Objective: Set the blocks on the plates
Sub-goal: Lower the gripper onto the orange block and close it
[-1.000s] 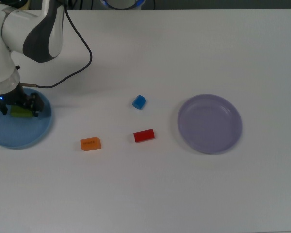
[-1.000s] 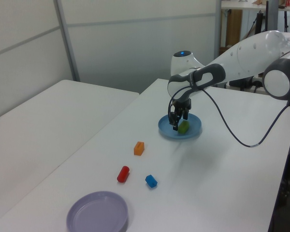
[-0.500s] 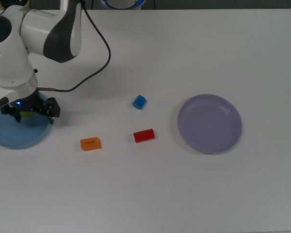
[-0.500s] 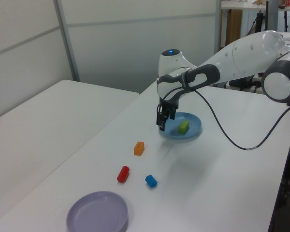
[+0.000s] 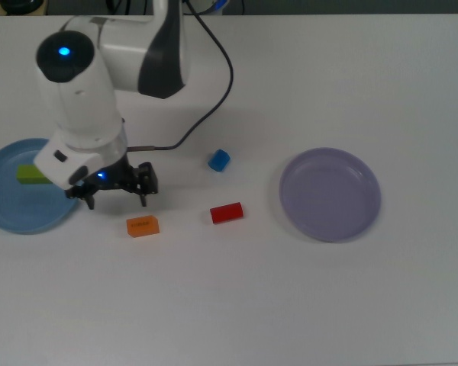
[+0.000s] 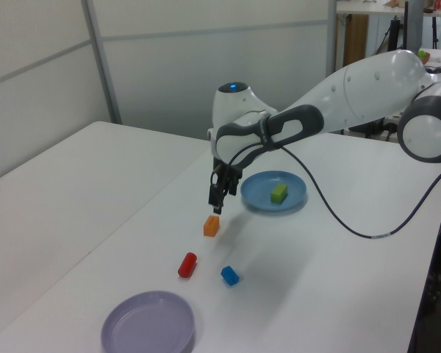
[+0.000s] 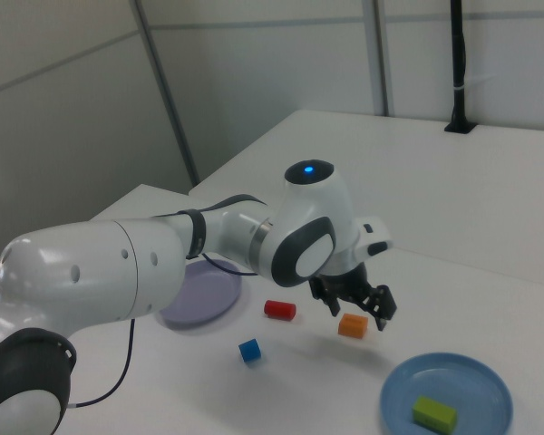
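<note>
The green block (image 5: pixel 32 174) lies on the light blue plate (image 5: pixel 19 210) at the top view's left. My gripper (image 5: pixel 116 200) hangs open and empty just past that plate's right rim, a little above and behind the orange block (image 5: pixel 143 226). In the left view the gripper (image 6: pixel 215 203) hovers over the orange block (image 6: pixel 211 226). The red block (image 5: pixel 227 213) and the blue block (image 5: pixel 219 160) rest on the table near the middle. The lavender plate (image 5: pixel 330 194) sits bare at the top view's right.
A black cable (image 5: pixel 214 91) trails from the arm across the white table (image 5: pixel 237 305). In the left view a second white table (image 6: pixel 66 169) adjoins on the left, with wall panels behind.
My gripper has left the green block on the blue plate, risen, and swung toward the top view's right until it hangs by the orange block.
</note>
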`<act>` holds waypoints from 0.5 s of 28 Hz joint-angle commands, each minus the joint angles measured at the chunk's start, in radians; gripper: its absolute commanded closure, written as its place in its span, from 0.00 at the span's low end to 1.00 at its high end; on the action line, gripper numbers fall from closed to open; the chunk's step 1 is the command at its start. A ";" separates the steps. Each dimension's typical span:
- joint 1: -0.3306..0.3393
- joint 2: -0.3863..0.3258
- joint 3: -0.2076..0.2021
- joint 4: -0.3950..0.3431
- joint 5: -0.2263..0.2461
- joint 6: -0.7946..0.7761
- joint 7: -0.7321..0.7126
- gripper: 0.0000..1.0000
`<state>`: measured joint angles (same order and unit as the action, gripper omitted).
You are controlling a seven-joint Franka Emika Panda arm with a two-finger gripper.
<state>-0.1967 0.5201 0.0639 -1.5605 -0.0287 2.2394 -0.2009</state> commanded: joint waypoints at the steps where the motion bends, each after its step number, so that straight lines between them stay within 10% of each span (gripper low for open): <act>1: 0.049 0.027 -0.004 -0.006 -0.004 0.029 0.023 0.00; 14: 0.062 0.086 -0.009 -0.004 -0.039 0.109 0.080 0.00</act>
<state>-0.1397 0.6011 0.0644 -1.5624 -0.0491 2.3278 -0.1473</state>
